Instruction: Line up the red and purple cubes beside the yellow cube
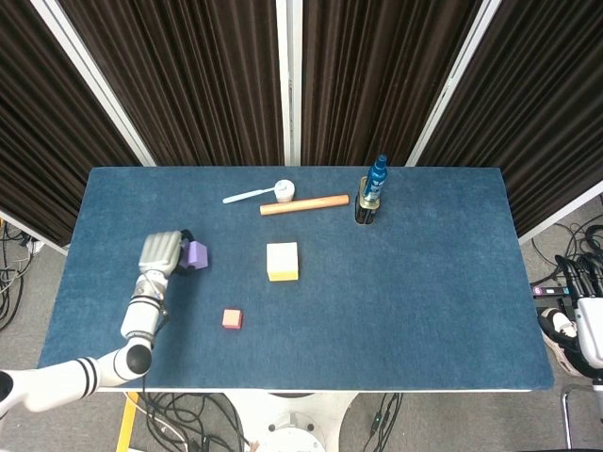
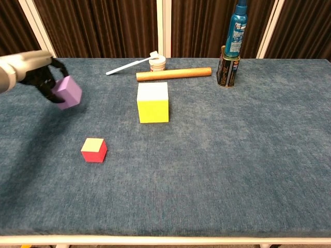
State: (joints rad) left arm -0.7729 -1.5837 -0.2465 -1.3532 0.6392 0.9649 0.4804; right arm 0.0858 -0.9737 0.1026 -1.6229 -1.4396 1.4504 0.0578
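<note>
While the blue felt-covered table (image 1: pixel 424 282) carries everything, the largest task piece, the yellow cube with a white top (image 2: pixel 152 102), sits near the middle, slightly toward the far edge. Left of it, the left hand (image 2: pixel 32 72) holds the small purple cube (image 2: pixel 68 92) tilted and clear of the cloth, fingers closed around its left faces. Nearer the front edge rests the small red cube with an orange top (image 2: pixel 93 150), untouched. Both small cubes look light, rigid and smooth, so pinching opposite flat faces should hold best. Only part of the right hand (image 1: pixel 592 339) shows beyond the right edge, its state unclear.
</note>
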